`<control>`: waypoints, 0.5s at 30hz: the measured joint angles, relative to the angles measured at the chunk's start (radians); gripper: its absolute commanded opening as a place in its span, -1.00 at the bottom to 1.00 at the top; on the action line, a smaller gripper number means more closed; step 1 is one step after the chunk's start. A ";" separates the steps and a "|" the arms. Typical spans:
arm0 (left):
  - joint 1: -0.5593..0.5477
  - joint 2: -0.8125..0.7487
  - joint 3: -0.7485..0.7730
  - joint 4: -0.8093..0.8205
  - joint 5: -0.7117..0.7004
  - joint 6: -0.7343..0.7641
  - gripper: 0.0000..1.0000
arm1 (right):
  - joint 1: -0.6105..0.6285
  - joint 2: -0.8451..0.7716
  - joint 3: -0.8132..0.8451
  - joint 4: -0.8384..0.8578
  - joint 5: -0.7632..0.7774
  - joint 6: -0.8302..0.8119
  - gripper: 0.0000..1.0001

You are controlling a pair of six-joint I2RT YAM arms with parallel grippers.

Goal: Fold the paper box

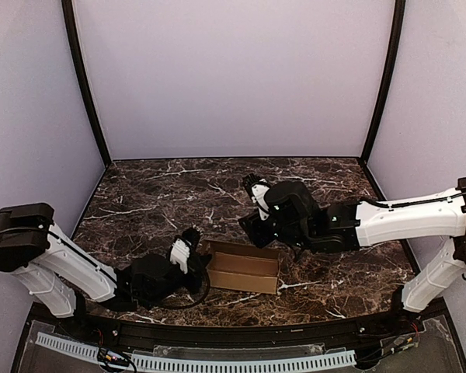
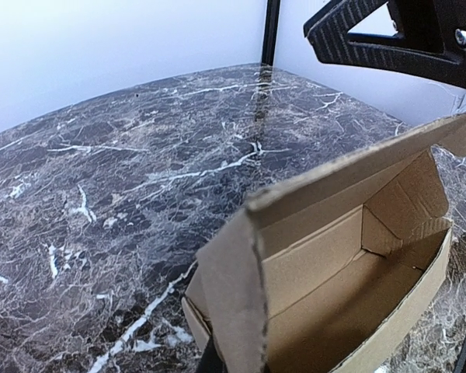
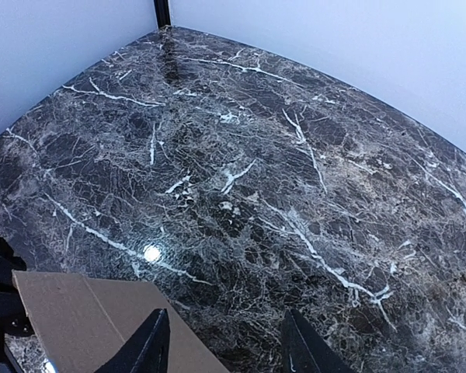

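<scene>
Left wrist shows paper box (image 2: 334, 272) open, lid raised.

Left arm (image 1: 70, 266), right arm (image 1: 408, 219) reach inward, left jaws shut, right jaws parted.

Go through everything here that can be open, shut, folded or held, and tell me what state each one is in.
Paper box: partly folded, walls up, top open, lid flap not shut, resting on the table.
Left gripper: shut, at the box's left end.
Right gripper: open, nothing between its fingers, beside the box.
</scene>
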 measured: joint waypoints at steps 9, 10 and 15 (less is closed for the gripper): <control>-0.011 0.224 -0.029 0.385 0.010 0.067 -0.99 | 0.000 0.002 0.000 -0.027 -0.041 0.051 -0.12; -0.011 0.237 -0.029 0.405 0.012 0.067 -0.99 | 0.000 0.004 0.000 -0.029 -0.047 0.060 -0.13; -0.011 0.259 -0.029 0.445 0.023 0.055 -0.97 | 0.000 0.026 -0.006 -0.037 -0.070 0.098 -0.26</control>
